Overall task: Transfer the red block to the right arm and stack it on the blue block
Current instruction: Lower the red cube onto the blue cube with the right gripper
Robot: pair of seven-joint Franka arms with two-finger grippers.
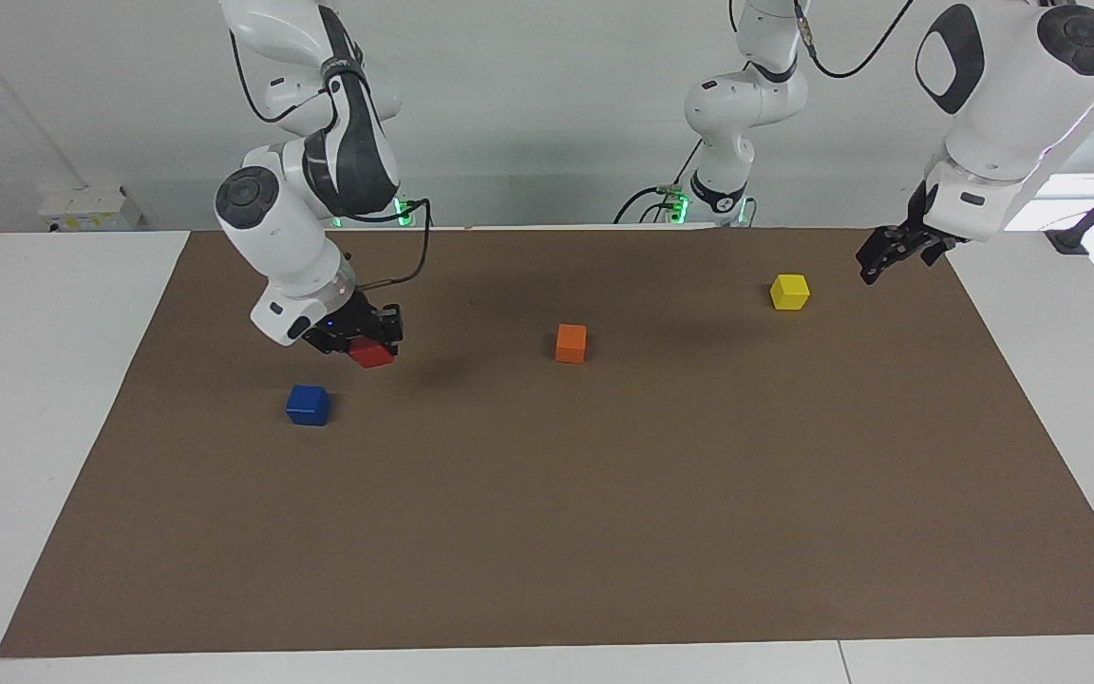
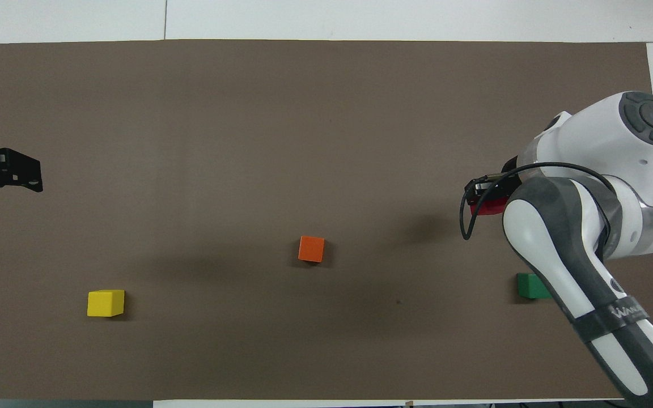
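Under the right arm (image 2: 587,226), overhead, the blue block (image 1: 308,405) is hidden; right gripper (image 1: 368,344) fingers clamp the red block (image 1: 373,355); left gripper (image 1: 894,253) fingers spread, empty.

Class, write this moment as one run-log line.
right gripper: shut on red block, over mat near blue block | left gripper: open, waiting | stack: not yet done

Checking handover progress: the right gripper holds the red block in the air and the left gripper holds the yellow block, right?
Not quite. In the facing view the left gripper is open and empty; the yellow block sits on the mat. The right gripper does hold the red block.
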